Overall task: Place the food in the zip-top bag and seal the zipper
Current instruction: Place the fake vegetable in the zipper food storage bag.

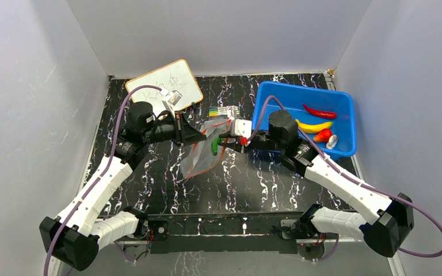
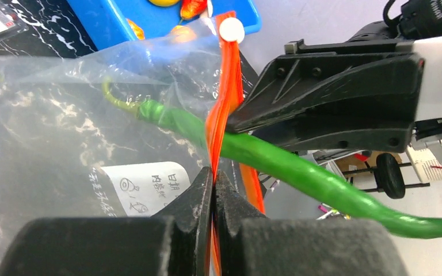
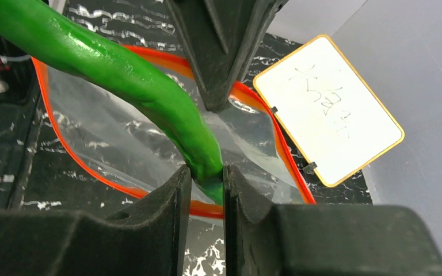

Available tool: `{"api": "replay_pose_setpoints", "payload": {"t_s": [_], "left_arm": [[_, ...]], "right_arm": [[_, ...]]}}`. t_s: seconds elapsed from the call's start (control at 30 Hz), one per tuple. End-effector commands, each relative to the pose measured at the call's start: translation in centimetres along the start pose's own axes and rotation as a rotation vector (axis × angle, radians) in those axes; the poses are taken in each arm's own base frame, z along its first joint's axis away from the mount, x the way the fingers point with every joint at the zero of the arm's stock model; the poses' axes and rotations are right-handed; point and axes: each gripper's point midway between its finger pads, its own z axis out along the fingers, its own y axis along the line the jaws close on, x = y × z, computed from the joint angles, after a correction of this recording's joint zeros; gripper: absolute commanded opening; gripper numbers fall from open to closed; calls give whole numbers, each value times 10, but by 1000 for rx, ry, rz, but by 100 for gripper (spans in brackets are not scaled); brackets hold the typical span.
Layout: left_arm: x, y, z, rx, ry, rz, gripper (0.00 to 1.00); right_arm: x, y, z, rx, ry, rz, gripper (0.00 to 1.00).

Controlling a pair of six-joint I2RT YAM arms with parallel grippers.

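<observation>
The clear zip-top bag [image 1: 202, 156] hangs above the table's middle, its mouth held up. My left gripper [image 2: 214, 171] is shut on the orange-red zipper [image 2: 225, 92] at the mouth edge. My right gripper [image 3: 205, 169] is shut on one end of the green pepper [image 3: 121, 69]. The pepper [image 2: 276, 164] reaches across the mouth, and its thin stem end [image 2: 118, 100] shows through the clear plastic. A red chili [image 1: 319, 111], a yellow banana [image 1: 313, 126], a red strawberry [image 1: 322, 135] and a small white piece [image 1: 332, 142] lie in the blue tub [image 1: 345, 103].
A whiteboard [image 1: 164, 86] lies at the back left. A pack of coloured markers [image 1: 224, 110] sits just behind the bag. The blue tub stands at the back right, close to my right arm. Grey walls close in the table on three sides.
</observation>
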Motion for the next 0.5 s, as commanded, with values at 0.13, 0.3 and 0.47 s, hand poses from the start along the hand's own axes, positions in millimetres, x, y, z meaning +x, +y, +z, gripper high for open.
{"api": "replay_pose_setpoints", "payload": {"t_s": [0.13, 0.3, 0.47], "left_arm": [[0, -27, -8, 104, 32, 20, 0], [6, -29, -5, 150, 50, -23, 0], [11, -26, -5, 137, 71, -40, 0]], "right_arm": [[23, -9, 5, 44, 193, -236, 0], [22, -9, 9, 91, 218, -314, 0], [6, 3, 21, 55, 186, -403, 0]]}}
